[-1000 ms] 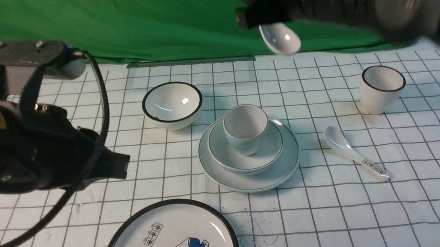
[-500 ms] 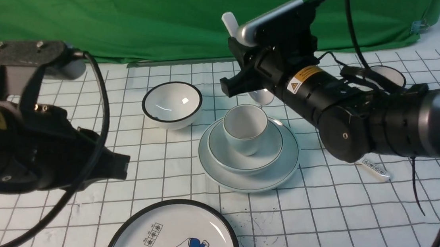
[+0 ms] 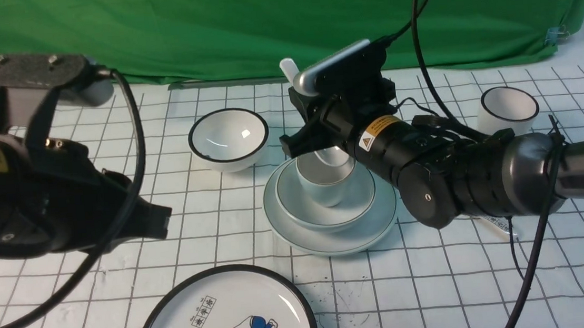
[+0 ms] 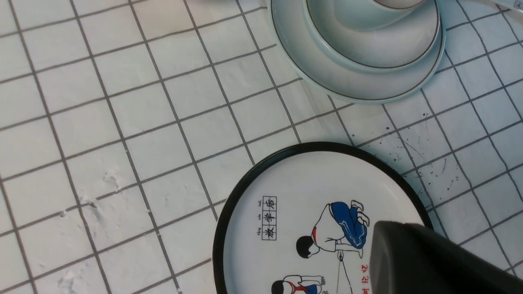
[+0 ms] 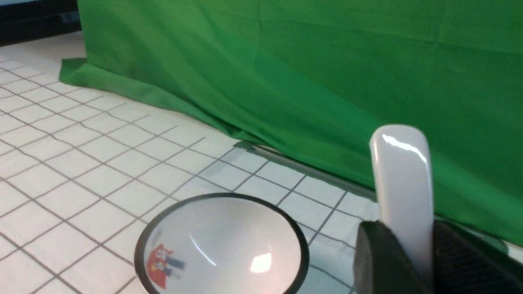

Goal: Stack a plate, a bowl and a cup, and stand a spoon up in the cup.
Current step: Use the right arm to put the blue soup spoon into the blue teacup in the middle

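Observation:
The plate (image 3: 333, 240) lies mid-table with the bowl (image 3: 298, 205) on it and the cup (image 3: 326, 190) standing in the bowl. My right gripper (image 3: 315, 127) hovers just over the cup, shut on the spoon. The spoon's handle tip (image 3: 288, 69) sticks up above the jaws and its lower end dips into the cup's mouth. In the right wrist view the spoon handle (image 5: 402, 183) is pinched between both dark fingers (image 5: 376, 261). My left gripper (image 3: 162, 220) hangs at the left, holding nothing. Its wrist view shows both fingers, plus the plate (image 4: 327, 81) and bowl (image 4: 367, 53).
A black-rimmed bowl (image 3: 229, 138) stands behind and to the left of the stack and also shows in the right wrist view (image 5: 222, 245). A black-rimmed cup (image 3: 509, 108) stands far right. A labelled spoon (image 3: 498, 223) lies mostly hidden under my right arm. The cartoon plate (image 3: 226, 317) is at the front.
My right arm has swung down and leftward with the spoon, from high above the table to directly over the cup. The left arm has not moved.

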